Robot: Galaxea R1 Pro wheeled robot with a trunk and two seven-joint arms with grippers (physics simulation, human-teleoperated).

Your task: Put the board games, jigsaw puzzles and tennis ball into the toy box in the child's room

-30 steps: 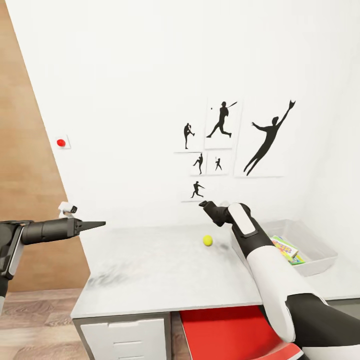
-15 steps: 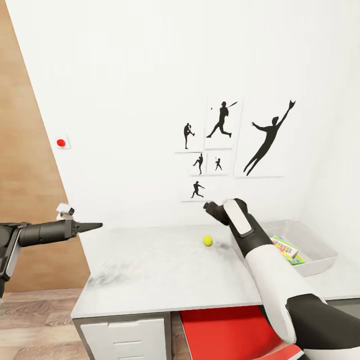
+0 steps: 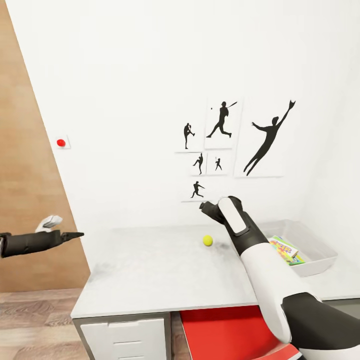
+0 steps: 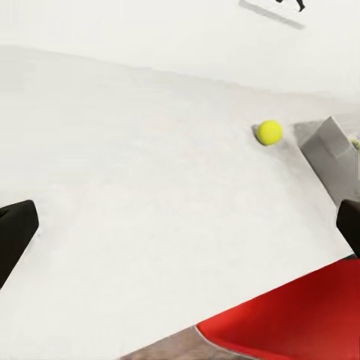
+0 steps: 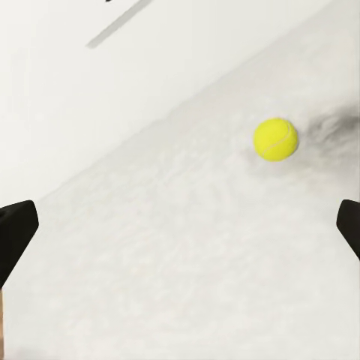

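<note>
Red chair seat (image 3: 227, 332) sat tucked under the near edge of the pale bench (image 3: 150, 275), whose broad top held a tennis ball and a toy box. Off its left edge hung the left end effector (image 3: 75, 234), fingers wide apart in its wrist view. Farther on, the right end effector (image 3: 204, 206), fingers likewise spread, hovered above the tennis ball (image 3: 208, 240). To its right the toy box (image 3: 320, 250) held colourful boxes.

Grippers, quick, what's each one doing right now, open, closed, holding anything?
Left gripper: open, empty, out beyond the table's left end.
Right gripper: open, empty, above the table near the tennis ball.
</note>
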